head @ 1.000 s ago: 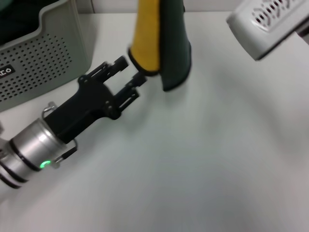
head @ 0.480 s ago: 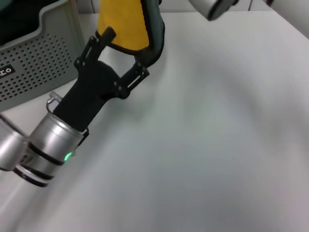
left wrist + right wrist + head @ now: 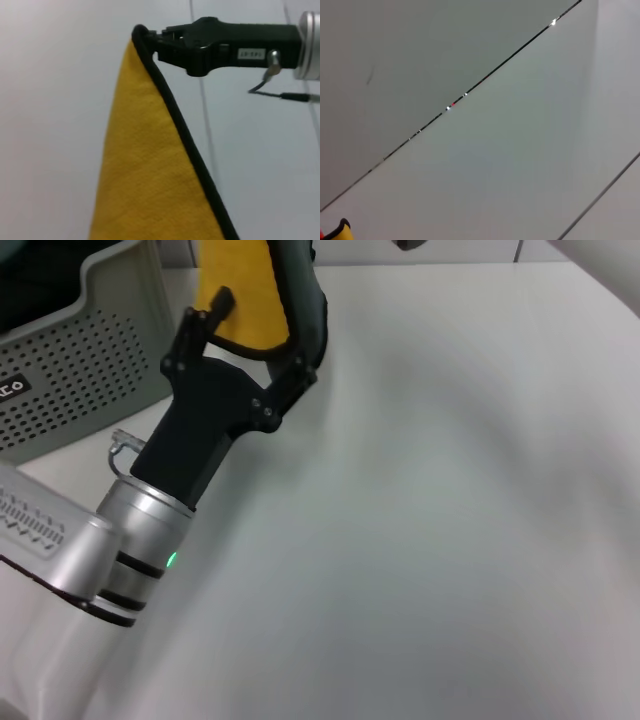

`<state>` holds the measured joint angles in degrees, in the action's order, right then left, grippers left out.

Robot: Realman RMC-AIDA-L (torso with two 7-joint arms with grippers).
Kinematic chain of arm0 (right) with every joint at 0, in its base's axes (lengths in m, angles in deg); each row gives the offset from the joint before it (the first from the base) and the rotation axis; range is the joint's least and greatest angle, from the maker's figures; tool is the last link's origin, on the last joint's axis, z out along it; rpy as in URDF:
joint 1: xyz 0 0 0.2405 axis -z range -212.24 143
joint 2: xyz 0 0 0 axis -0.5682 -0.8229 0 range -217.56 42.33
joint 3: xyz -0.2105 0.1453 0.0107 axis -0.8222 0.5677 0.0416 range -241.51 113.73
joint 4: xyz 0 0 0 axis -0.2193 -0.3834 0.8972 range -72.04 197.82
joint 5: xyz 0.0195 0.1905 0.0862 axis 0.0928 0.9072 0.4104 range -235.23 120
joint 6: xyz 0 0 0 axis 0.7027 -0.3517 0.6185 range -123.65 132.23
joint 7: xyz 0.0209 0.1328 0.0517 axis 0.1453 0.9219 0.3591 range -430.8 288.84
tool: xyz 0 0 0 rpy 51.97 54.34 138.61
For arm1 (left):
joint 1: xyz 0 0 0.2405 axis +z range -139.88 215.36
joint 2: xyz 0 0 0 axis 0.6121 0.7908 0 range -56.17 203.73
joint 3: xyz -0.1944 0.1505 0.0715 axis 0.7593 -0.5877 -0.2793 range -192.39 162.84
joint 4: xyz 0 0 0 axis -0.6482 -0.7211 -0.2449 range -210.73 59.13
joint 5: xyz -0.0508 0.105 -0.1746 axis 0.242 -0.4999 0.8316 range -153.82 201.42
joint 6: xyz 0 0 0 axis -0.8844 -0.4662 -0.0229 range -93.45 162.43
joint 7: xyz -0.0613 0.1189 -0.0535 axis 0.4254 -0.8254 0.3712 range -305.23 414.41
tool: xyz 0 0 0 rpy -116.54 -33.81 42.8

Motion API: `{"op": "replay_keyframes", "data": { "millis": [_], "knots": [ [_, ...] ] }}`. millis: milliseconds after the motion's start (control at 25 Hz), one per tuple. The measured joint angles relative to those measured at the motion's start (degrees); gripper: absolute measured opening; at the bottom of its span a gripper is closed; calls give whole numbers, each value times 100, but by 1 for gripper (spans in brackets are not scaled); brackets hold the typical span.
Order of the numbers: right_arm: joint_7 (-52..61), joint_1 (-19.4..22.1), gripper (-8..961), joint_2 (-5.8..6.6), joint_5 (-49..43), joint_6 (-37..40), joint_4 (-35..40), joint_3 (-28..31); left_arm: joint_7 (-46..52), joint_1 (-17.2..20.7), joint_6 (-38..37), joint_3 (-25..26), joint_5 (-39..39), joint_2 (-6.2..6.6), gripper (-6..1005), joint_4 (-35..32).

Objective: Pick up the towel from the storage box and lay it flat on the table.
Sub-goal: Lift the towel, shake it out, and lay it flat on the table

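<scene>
Yellow towel [image 3: 240, 295] edge, between open left end effector [image 3: 255, 335] fingers

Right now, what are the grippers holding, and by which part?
The right gripper pinches the towel at a top corner on its black stitched edge. The left gripper straddles its lower edge; it is open and does not grip it.

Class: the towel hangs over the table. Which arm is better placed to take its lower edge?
Left. The left gripper is open, its jaws either side of the lower edge of the towel; the right gripper is busy pinching the top corner.
</scene>
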<state>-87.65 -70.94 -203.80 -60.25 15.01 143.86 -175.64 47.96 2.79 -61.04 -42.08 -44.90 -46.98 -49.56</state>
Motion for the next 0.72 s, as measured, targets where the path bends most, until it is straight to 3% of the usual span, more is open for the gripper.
{"op": "replay_keyframes", "data": {
  "millis": [240,720],
  "knots": [
    [4,36,13,0,0,-23,93,-32,-906,115,-11,526,16,0,883,287],
    [15,-8,12,0,-3,-83,141,-65,-937,119,16,745,-244,0,881,366]
  ]
}}
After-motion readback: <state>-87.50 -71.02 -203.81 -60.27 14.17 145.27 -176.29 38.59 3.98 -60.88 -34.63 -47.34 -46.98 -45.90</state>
